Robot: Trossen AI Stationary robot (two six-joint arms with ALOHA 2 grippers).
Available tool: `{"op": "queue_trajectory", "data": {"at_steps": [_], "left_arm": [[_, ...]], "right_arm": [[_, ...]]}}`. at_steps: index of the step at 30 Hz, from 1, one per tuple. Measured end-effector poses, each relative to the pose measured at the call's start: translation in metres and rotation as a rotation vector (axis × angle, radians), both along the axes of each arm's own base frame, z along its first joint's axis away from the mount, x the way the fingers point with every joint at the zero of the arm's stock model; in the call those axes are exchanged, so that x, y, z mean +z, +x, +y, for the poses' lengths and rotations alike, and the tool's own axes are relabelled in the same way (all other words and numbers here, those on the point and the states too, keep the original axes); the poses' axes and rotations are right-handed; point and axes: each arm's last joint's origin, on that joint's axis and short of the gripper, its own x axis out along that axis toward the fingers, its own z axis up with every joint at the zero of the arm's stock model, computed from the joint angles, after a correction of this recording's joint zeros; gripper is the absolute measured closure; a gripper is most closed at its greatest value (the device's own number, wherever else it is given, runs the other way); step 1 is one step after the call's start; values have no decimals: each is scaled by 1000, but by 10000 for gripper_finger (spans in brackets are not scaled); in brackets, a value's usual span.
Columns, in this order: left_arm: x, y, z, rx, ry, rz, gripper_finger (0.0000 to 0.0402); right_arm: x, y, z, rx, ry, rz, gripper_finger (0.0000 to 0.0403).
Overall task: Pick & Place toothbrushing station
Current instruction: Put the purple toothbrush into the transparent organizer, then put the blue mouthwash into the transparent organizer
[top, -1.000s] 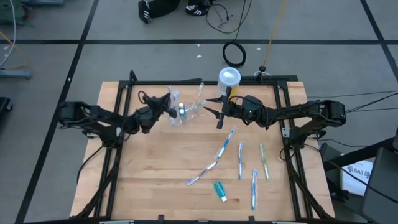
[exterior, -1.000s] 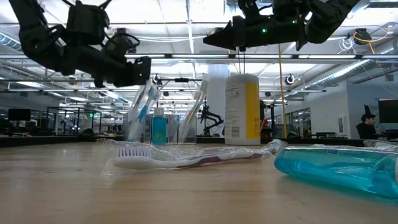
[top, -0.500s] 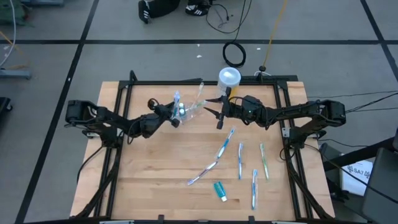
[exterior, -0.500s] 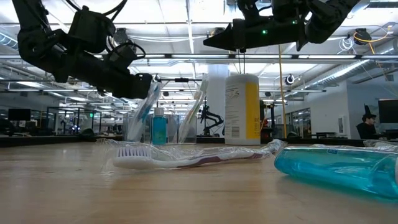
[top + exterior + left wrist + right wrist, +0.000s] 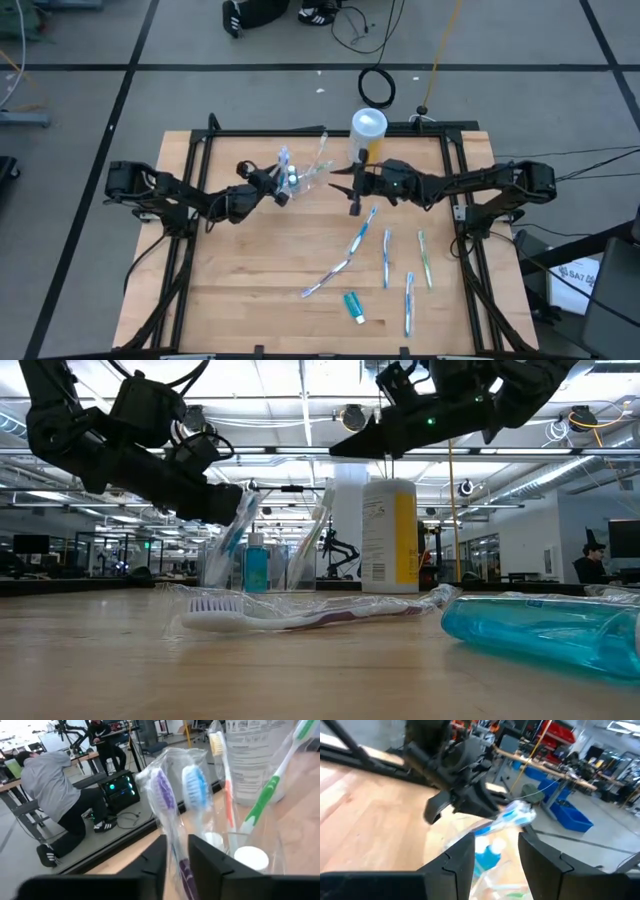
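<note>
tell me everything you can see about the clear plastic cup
The clear plastic cup is small, thin-walled and see-through, standing upright near the table's far edge, left of the yellow canister. It holds several wrapped toothbrushes leaning outward and two small teal bottles. The left gripper is right beside it, around a purple toothbrush's wrapper.
</note>
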Motion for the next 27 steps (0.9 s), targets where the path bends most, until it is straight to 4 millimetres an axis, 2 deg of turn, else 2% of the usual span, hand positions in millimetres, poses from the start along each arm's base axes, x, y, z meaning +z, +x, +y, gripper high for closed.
{"op": "queue_trajectory", "data": {"at_steps": [6, 12, 15, 20, 27], "left_arm": [[8, 0, -9, -32, 27, -8, 245], [36, -5, -18, 58, 75, -99, 213], [52, -7, -25, 10, 44, -211, 212], [68, -5, -40, -153, -58, -387, 227], [82, 8, -54, -492, -36, -366, 252]], "right_arm": [[-11, 0, 15, 49, 16, 115, 261], [-28, -5, 27, 84, 48, 303, 261], [-34, -8, 35, 93, 94, 360, 261], [-28, -10, 51, 119, 168, 341, 261], [-9, -20, 92, 219, 301, 261, 261]]}}
